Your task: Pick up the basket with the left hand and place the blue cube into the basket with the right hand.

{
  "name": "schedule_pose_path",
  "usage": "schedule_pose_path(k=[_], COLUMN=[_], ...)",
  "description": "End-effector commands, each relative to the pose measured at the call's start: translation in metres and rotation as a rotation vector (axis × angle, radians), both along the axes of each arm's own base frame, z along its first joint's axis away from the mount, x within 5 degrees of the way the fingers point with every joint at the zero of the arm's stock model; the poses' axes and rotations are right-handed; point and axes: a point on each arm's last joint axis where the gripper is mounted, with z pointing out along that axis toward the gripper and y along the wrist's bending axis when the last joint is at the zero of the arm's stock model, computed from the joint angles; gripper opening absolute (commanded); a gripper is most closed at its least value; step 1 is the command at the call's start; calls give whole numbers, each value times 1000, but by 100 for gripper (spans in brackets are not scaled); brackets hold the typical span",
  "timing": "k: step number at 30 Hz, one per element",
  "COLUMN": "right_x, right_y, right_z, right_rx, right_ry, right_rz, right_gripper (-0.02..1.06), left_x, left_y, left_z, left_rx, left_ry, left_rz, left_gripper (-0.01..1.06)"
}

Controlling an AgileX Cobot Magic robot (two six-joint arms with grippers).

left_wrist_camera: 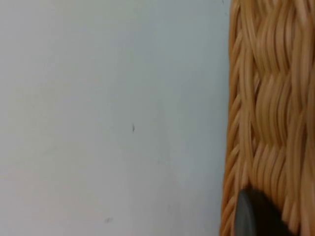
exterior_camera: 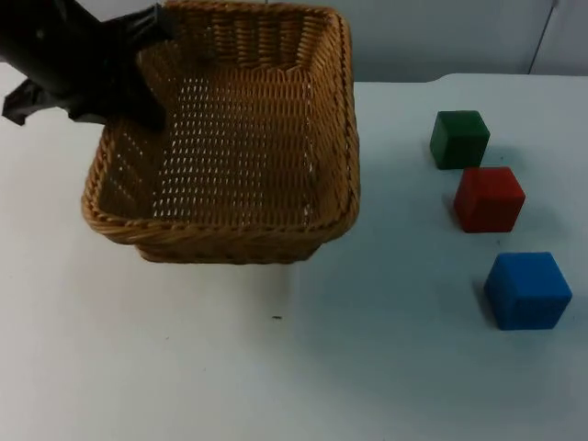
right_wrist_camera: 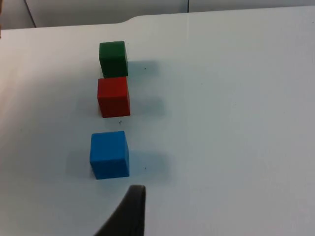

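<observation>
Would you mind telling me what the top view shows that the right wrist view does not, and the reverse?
Top view alone: the wicker basket, lifted and tilted, with the left gripper on its far-left rim. Right wrist view alone: a black fingertip of the right gripper, hovering near the blue cube. Both: the green cube, red cube and blue cube in a row on the white table.

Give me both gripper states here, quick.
Left gripper: shut on the basket at its far-left rim.
Right gripper: cannot be told; it hovers near the blue cube, holding nothing visible.
</observation>
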Motion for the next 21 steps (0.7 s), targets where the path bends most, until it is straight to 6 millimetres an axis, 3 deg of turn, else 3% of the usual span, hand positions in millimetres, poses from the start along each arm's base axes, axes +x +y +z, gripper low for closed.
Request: schedule_pose_path(k=[1,9,14,21], right_x=[1,1,1,1], right_y=[0,0,0,1], right_z=[-1,-1,-1,-2], right_rx=[-6,-4,-5,4], right_ry=[-3,-3,-3,-3], right_rz=[-10,-9,-7,0], right_gripper=[104,104,104,104], left_x=[-20,-73,-96,-109], left_y=[8,40,51,53], left_z=[11,20,19,11], left_rx=[-15,-17,-12,-34], left_ry=[1,23,35,54], left_rz=[-3,21,40,24], left_gripper=[0,0,0,0])
